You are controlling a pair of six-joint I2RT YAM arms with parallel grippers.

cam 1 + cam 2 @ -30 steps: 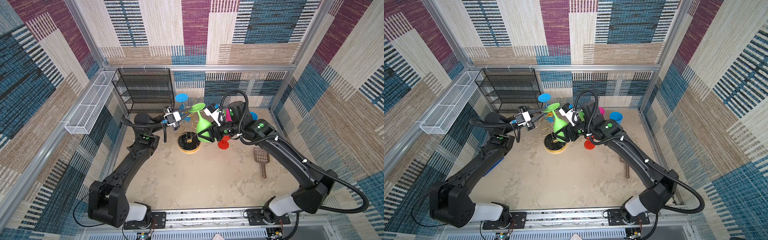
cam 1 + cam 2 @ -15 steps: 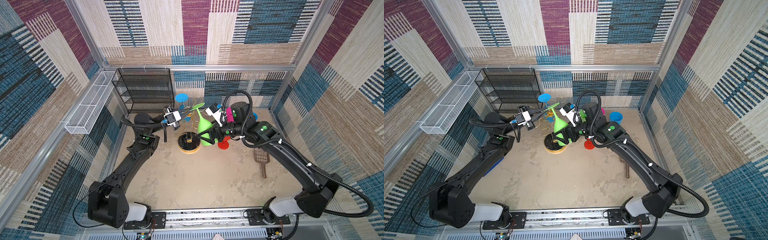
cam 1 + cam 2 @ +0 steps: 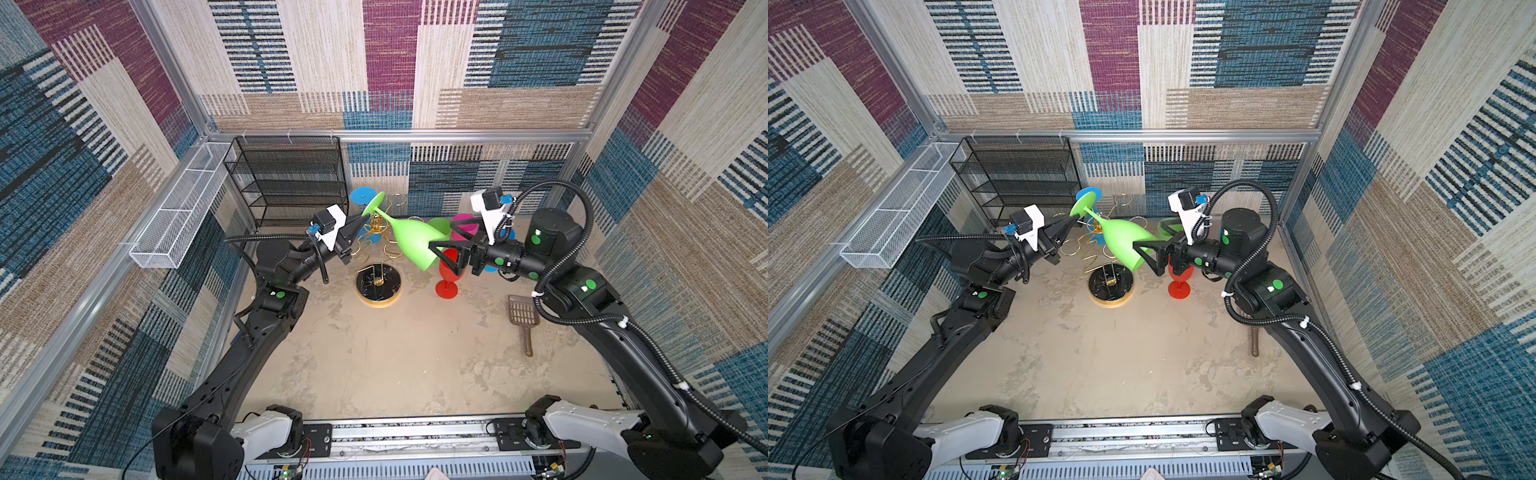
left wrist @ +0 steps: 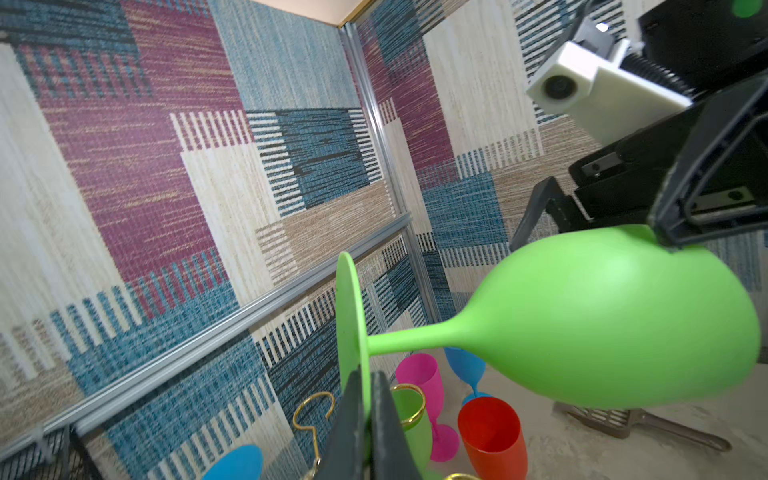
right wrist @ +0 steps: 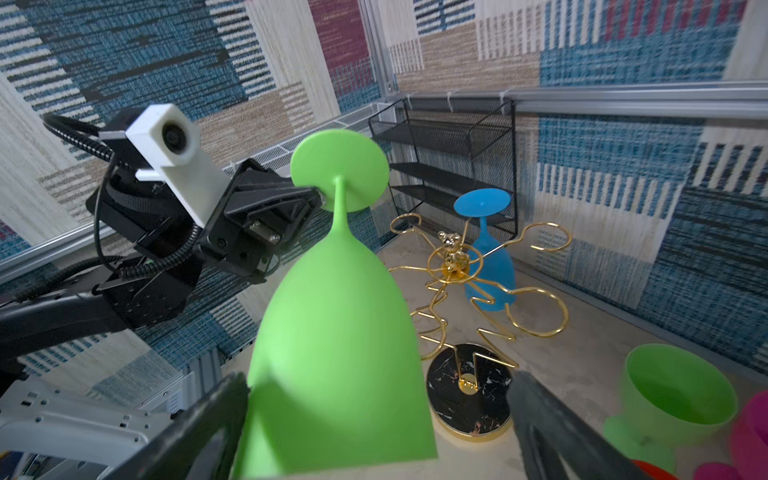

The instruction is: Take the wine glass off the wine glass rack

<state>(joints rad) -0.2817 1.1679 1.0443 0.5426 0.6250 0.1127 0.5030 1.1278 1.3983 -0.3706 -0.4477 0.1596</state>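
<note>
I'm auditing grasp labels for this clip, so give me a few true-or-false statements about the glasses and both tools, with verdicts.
1. The left tool is shut on the foot of the green glass. True.
2. The right tool is clamped on the green glass's stem. False: its jaws stand open on either side of the bowl.
3. A blue glass hangs upside down on the rack. True.
4. The red glass lies on its side. False: it stands upright on the table.
</note>
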